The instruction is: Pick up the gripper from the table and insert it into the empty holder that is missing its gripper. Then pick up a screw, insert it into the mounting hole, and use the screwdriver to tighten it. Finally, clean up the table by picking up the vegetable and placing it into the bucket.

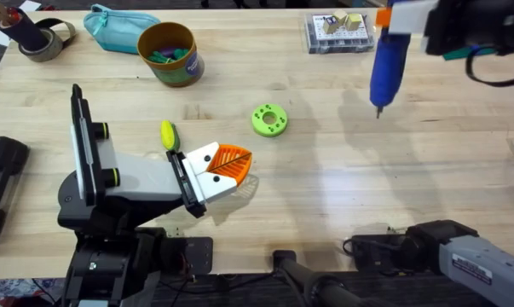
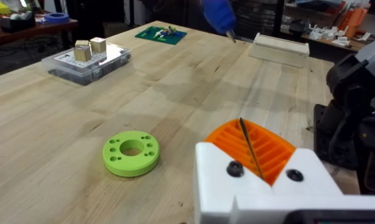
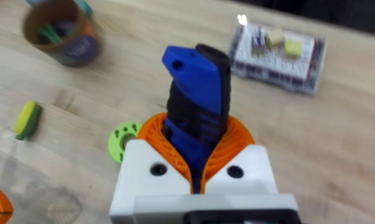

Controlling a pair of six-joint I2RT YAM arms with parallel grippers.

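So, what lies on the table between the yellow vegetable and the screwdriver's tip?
In the overhead view, the green ring with holes lies between the vegetable and the screwdriver; otherwise bare wood.

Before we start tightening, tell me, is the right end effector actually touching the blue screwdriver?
Touching. The right wrist view shows the right end effector with its orange ribbed pads closed against both sides of the blue screwdriver; overhead, the screwdriver hangs lifted off the table.

Workshop, wooden workbench (image 2: 175, 93), cluttered parts shelves (image 2: 324, 18) behind
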